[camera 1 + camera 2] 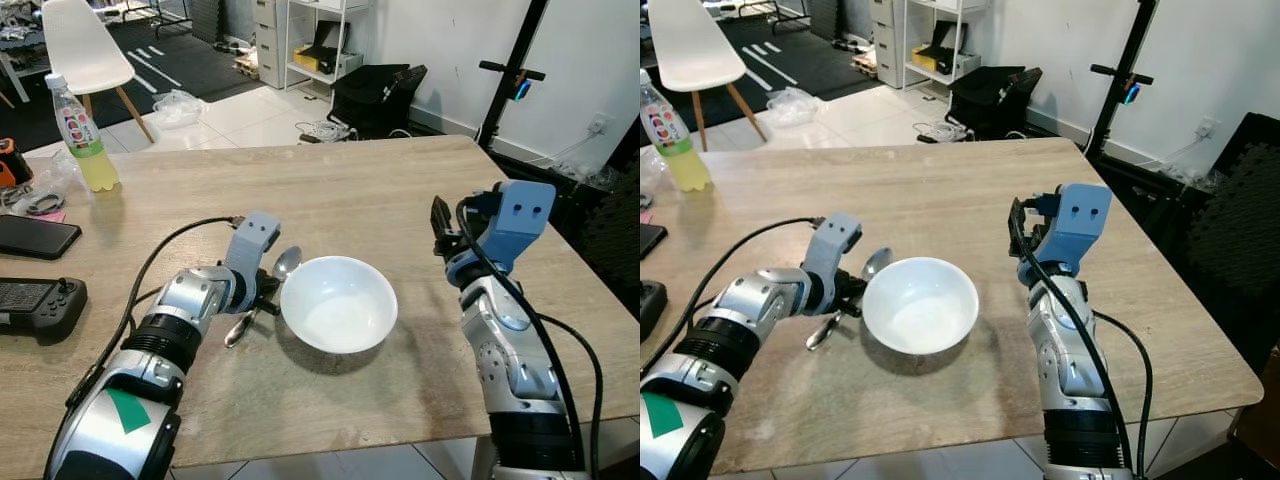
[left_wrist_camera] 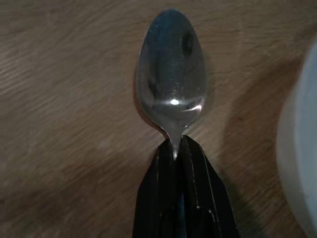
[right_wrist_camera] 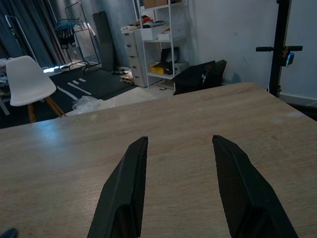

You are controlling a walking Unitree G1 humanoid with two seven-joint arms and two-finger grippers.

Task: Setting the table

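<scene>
A metal spoon (image 1: 284,266) lies low over the wooden tabletop (image 1: 340,190), just left of a white bowl (image 1: 339,303) near the front edge, its handle clamped in the left gripper (image 1: 262,296) fingers (image 2: 163,198). The right gripper (image 1: 440,228) is raised to the right of the bowl, fingers (image 3: 124,193) spread and empty. The bowl looks placed, the spoon not yet released; a drink bottle (image 1: 82,133) stands far left.

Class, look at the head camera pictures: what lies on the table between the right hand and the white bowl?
Nothing: in the left eye view, only bare wooden table separates the right hand from the white bowl.
</scene>
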